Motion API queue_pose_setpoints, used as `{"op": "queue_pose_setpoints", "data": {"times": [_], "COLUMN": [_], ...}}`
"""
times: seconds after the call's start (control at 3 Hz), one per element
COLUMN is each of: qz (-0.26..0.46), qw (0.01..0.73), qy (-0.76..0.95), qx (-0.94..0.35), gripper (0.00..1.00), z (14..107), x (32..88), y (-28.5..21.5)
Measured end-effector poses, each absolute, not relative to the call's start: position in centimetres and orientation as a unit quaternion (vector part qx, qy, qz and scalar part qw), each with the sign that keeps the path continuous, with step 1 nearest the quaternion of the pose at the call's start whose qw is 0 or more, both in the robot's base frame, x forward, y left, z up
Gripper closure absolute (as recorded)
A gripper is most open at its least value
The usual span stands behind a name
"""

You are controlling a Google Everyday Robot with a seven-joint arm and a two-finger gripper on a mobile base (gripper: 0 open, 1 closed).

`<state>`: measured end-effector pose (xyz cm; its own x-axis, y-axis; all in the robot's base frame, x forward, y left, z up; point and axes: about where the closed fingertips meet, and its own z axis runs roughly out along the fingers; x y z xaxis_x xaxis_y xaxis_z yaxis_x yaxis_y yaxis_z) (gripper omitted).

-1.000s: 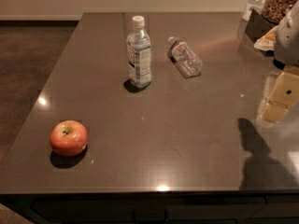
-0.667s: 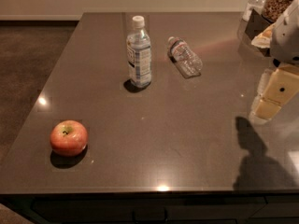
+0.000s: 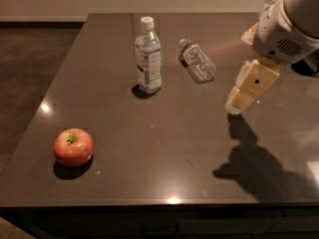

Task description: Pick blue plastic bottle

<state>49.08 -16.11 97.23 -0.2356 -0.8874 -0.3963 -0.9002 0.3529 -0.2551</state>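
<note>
The blue plastic bottle (image 3: 148,56) stands upright on the dark table (image 3: 164,148), toward the back and left of centre. It is clear, with a white cap and a blue-and-white label. My gripper (image 3: 233,105), cream-coloured under a white arm, hangs above the table at the right. It is well to the right of the bottle and a little nearer the front, apart from everything.
A smaller clear bottle with a whitish cap (image 3: 197,61) lies on its side just right of the blue one. A red apple (image 3: 73,146) sits near the front left. The table's left edge drops to a dark floor (image 3: 30,59).
My arm and gripper have moved left, in over the table from its right edge. The bottles and the apple have not moved.
</note>
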Motion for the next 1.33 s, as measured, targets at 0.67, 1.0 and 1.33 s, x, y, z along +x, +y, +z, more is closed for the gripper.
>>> {"op": "queue_pose_setpoints", "data": {"times": [0.67,1.0,1.33], "qz": [0.022,0.033,0.054], "qw": [0.294,0.32,0.336], "qy": [0.789,0.793,0.798], "qx": [-0.539,-0.517,-0.498], "gripper": [0.0,0.0,0.0], "z": [95.4,94.9,94.5], "x": [55.1,58.1,60.3], "y": [-9.7,-6.9,-4.3]}}
